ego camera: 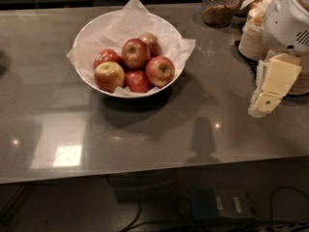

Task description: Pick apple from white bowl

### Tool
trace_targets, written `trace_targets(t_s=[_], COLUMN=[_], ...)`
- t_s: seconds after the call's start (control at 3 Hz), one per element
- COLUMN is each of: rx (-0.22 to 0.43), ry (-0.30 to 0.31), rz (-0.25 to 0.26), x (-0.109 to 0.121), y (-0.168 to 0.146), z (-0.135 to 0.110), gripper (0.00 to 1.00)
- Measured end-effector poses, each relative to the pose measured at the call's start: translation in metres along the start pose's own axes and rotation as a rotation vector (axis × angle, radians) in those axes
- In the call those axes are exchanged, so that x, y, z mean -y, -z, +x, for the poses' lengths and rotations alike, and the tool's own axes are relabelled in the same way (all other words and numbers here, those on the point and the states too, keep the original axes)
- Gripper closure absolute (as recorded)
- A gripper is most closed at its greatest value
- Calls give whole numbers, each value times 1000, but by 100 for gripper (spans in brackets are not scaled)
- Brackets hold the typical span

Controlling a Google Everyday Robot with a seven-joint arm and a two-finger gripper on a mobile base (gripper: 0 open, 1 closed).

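Observation:
The white bowl (94,30), lined with crinkled white paper, stands on the grey counter at the upper left of centre. It holds several apples. The red-orange apple (160,70) with pale streaks around its stem dimple lies at the bowl's right front. A yellow-green apple (109,75) is at the left front, and a small all-red apple (137,81) lies between them. My gripper (268,92), pale yellow on a white arm, hangs over the counter at the right edge. It is well to the right of the bowl, empty, and touches nothing.
Stacks of beige paper bowls (252,35) stand behind the arm at the back right. A glass jar (220,6) of brown contents stands at the back. The counter's front edge (154,170) runs across the lower part of the view, with cables below it.

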State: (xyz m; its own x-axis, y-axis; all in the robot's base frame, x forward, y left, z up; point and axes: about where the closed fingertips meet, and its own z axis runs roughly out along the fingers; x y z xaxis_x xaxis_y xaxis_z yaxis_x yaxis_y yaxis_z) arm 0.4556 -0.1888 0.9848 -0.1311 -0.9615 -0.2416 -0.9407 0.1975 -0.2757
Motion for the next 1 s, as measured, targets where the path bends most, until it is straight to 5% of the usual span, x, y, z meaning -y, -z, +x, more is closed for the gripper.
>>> trace_targets(t_s=[0.67,1.0], rx=[27,171], ry=[-7,4], rz=[7,15], x=[3,21], y=[1,-13], z=[-2,-38], gripper=[0,0])
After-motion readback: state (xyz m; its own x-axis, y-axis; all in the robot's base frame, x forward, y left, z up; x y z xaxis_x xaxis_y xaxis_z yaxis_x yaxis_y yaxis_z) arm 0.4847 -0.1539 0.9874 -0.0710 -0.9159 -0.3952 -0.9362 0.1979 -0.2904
